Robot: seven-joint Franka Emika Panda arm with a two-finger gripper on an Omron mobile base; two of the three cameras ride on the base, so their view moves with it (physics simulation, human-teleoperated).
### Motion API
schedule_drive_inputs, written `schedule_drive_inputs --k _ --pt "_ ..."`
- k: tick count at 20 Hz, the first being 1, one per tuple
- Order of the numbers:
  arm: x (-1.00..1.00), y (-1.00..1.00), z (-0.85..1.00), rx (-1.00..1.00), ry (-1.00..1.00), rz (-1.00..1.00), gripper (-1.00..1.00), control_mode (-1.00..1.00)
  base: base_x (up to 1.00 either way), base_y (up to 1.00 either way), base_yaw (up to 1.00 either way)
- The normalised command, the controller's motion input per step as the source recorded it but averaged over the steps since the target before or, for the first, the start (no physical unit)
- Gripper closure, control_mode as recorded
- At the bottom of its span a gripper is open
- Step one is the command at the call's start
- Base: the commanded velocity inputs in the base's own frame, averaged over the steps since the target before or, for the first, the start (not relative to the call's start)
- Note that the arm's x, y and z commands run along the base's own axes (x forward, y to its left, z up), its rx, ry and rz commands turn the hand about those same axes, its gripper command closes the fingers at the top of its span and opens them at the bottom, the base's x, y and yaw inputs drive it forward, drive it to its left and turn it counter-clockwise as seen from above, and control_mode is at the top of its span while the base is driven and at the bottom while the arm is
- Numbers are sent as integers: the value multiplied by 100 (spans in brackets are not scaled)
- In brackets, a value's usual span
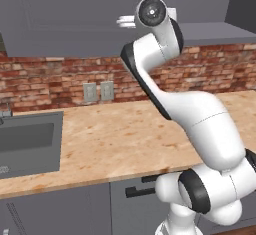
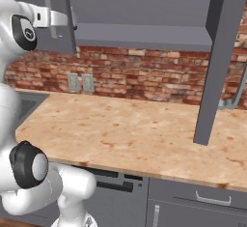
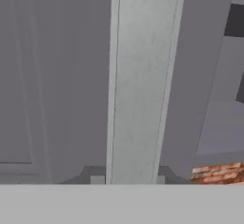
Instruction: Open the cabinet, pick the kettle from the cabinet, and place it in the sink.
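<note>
With our jaws (image 3: 127, 180) closed on the cabinet's (image 3: 57, 75) left door handle (image 3: 140, 75), we risk slipping off the slim bar if we pull off-axis.

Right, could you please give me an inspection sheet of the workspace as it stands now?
Surface: wooden counter, bare.
Job's things: cabinet above the counter, its right door swung open; sink at the counter's left end.
Clutter: nothing seen.
Grippers: pincer raised, closed around the left door's handle.
Cables: nothing seen.
Surroundings: brick wall with two outlets.
</note>
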Motion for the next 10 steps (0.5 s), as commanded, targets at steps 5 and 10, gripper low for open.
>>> schedule_drive_inputs --k 5,10 --pt "-44 34 0 -5 0 -13 100 -100 0 0 0" --pt "-46 37 2 -5 0 -10 100 -100 0 0 0"
